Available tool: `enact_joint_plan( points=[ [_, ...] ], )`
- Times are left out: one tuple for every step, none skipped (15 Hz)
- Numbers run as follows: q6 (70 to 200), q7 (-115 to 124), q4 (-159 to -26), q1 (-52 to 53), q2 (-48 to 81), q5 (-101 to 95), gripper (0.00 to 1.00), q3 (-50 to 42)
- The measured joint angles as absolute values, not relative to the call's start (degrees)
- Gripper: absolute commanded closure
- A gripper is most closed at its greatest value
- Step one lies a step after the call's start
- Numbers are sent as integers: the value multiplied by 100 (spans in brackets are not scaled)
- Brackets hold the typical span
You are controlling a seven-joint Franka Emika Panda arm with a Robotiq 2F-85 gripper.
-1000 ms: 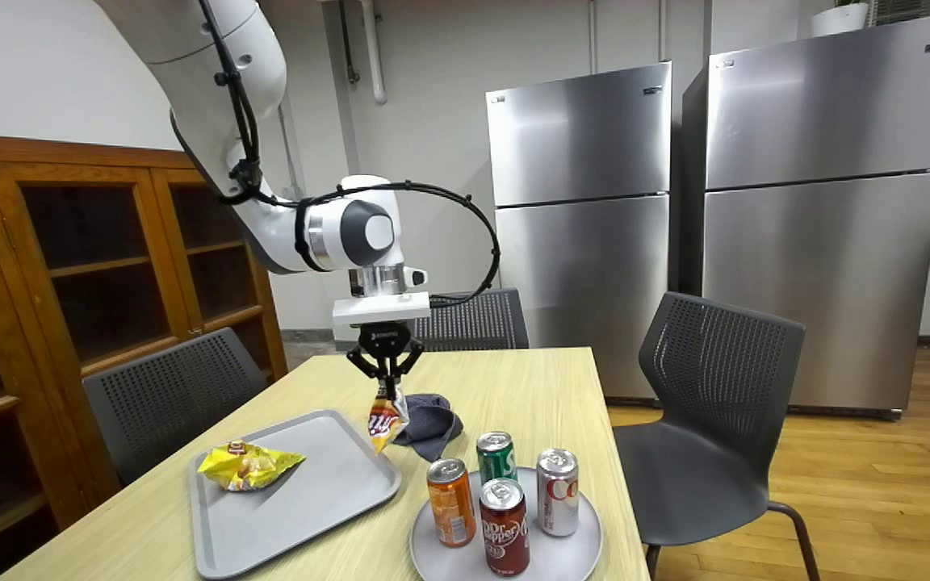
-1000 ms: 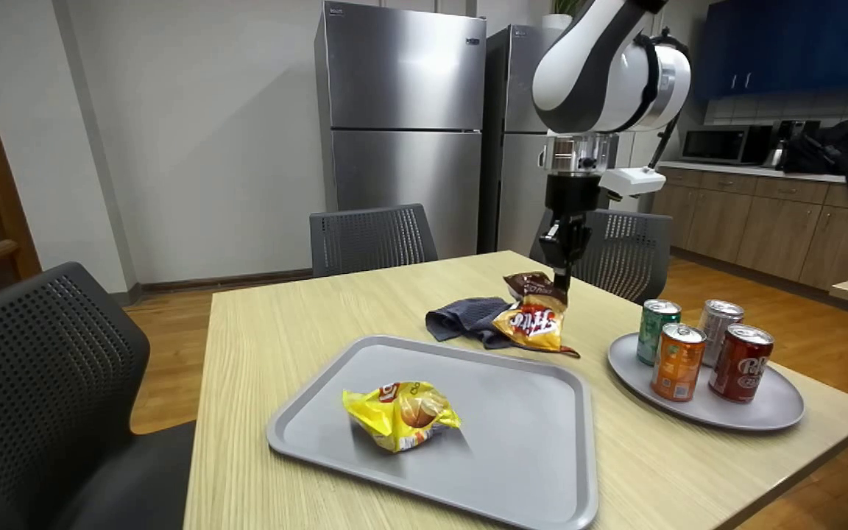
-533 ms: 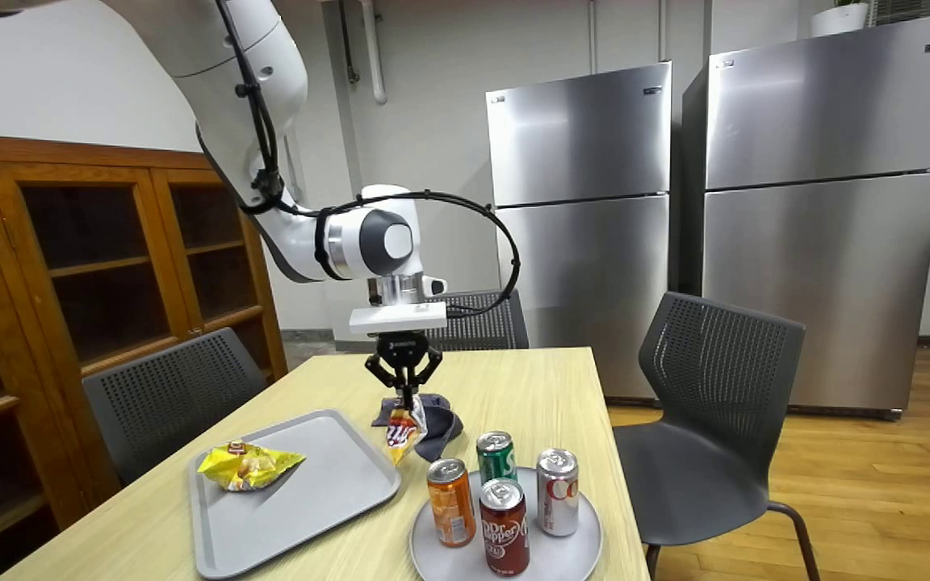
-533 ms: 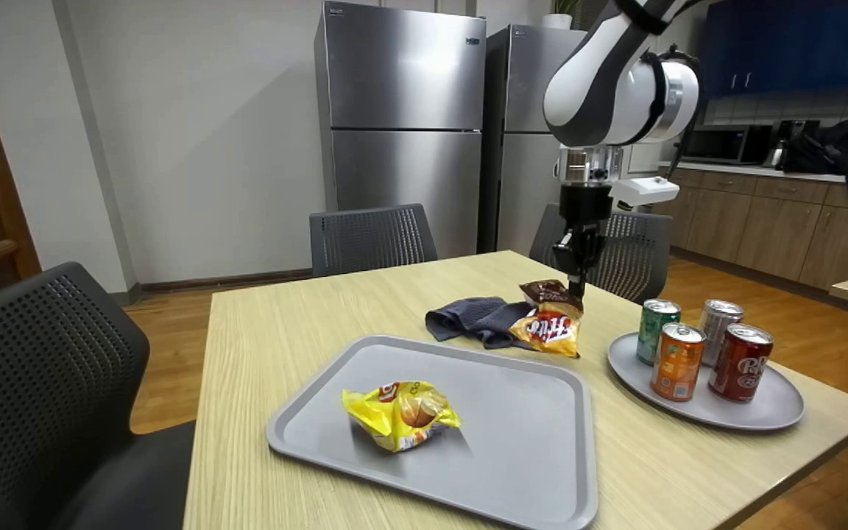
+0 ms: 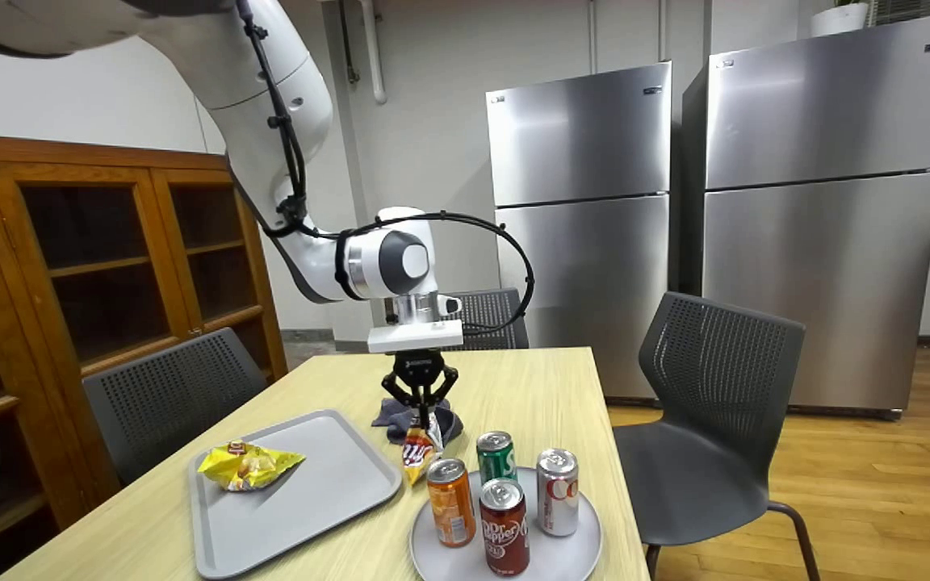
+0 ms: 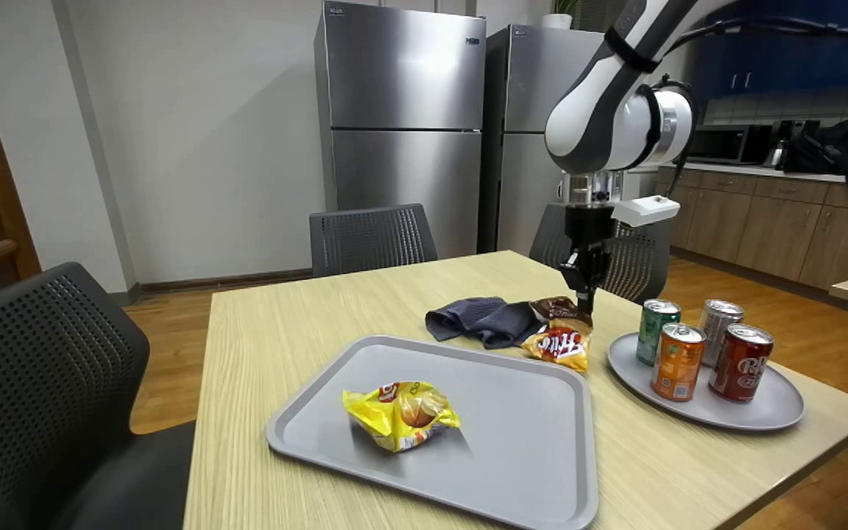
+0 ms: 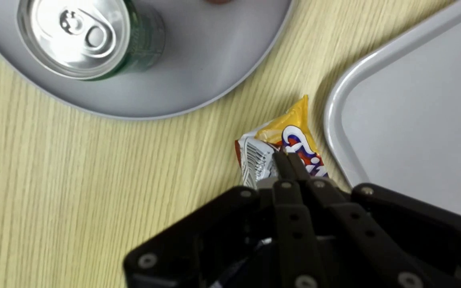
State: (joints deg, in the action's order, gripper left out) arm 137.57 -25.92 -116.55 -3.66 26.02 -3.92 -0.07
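My gripper (image 7: 287, 157) is shut on the upper part of an orange-and-brown Fritos bag (image 6: 560, 343). Its fingers pinch a fold of the wrapper, and the bag hangs tilted below them. In an exterior view the bag (image 5: 416, 453) is low over the table, between the grey tray (image 5: 303, 508) and the round plate (image 5: 550, 557). Whether its lower end touches the table I cannot tell. The wrist view shows the bag's barcode side and part of its lettering; the fingers hide the rest. A dark cloth (image 6: 486, 321) lies crumpled just behind the bag.
A yellow chip bag (image 6: 403, 417) rests on the tray. Several cans stand on the plate: a green can (image 5: 496, 460), an orange can (image 5: 450, 504), a silver can (image 5: 558, 494) and a dark red can (image 5: 504, 528). Grey chairs (image 5: 715, 403) surround the table.
Gripper and Fritos bag have come down together and shifted toward the plate of cans, away from the cloth. The cans, the yellow bag and the cloth have stayed in place.
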Motion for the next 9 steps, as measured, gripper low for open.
enact_joint_plan(
  points=[
    [13757,-2590,-11618,-366,2657,-439,100,-23],
    [13757,-2590,-11582,-366,2714,-478,100,-32],
    [13756,-2589,-11555,-366,2766,-509,100,-33],
    [13756,-2589,-11528,-365,2817,-531,100,-33],
    [13756,-2589,-11505,-365,2862,-554,74,-33],
    [13756,-2589,-11485,-363,2903,-579,72,-33],
    [13752,-2589,-11465,-362,2933,-599,67,-33],
    [13751,-2589,-11450,-362,2950,-605,58,-29],
    [13751,-2589,-11439,-361,2950,-608,52,-18]
  ],
)
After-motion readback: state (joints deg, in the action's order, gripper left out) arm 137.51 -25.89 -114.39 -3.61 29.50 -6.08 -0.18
